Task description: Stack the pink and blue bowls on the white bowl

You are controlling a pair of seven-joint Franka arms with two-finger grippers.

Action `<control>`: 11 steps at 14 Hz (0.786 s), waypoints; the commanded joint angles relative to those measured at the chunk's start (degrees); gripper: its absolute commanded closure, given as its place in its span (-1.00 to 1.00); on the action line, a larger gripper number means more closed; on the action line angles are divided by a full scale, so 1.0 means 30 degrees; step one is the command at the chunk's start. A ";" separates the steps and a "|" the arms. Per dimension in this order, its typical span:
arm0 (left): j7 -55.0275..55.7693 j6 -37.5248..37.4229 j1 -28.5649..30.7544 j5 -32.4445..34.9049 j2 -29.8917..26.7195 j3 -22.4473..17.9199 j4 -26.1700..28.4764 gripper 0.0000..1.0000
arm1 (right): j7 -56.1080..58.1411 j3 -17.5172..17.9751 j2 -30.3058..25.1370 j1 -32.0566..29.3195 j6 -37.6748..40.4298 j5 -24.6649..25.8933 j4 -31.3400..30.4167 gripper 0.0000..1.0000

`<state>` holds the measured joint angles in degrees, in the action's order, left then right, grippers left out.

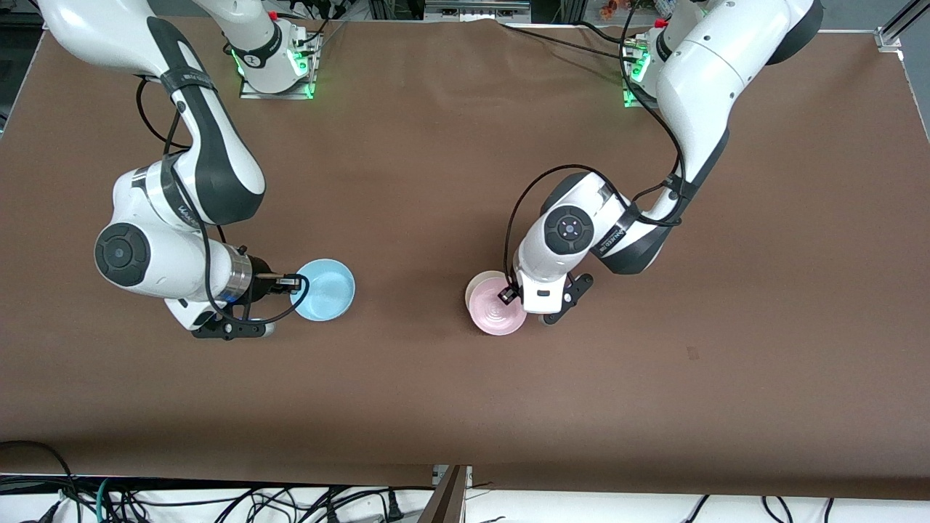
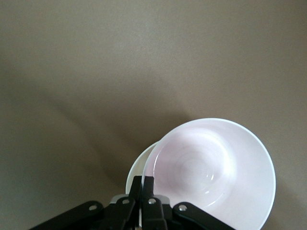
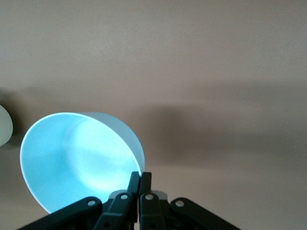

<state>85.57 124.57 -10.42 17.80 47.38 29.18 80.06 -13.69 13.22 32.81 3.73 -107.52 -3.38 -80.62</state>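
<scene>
Front view: both arms hold bowls, pink one going onto white.
Table [image 1: 465, 392] first: left gripper [image 1: 508, 294] fingers pinch the pink bowl [image 1: 497, 313] rim, tilted, partly over the white bowl [image 1: 481, 281] and offset toward the camera; centre and level it before letting go. Right gripper [image 1: 290, 280] fingers pinch the blue bowl [image 1: 323, 289] rim, well apart toward the right arm's end, tilted up; it likely goes on last.

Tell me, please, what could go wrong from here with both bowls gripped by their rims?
The pink bowl, pinched by the left gripper, sits off-centre over the white bowl; released now, it may seat crooked. The blue bowl hangs from a thin rim pinch in the right gripper and might slip.
</scene>
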 commanded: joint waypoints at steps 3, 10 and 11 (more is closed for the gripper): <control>0.0305 -0.0039 -0.0629 0.0834 0.0319 -0.0205 -0.0348 1.00 | -0.0211 0.0047 -0.0039 -0.0011 0.0332 -0.0103 0.0214 1.00; 0.0275 -0.0156 -0.0454 0.0658 0.0318 -0.0175 -0.0437 0.84 | -0.0211 0.0047 -0.0039 -0.0011 0.0302 -0.0103 0.0214 1.00; 0.0304 -0.0127 -0.0425 0.0658 0.0348 -0.0175 -0.0437 0.65 | -0.0211 0.0047 -0.0039 -0.0011 0.0302 -0.0103 0.0185 1.00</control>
<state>85.60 124.61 -11.31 18.82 48.05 28.90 79.53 -13.69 13.22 32.81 3.73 -107.52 -3.38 -80.62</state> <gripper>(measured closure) 0.943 0.978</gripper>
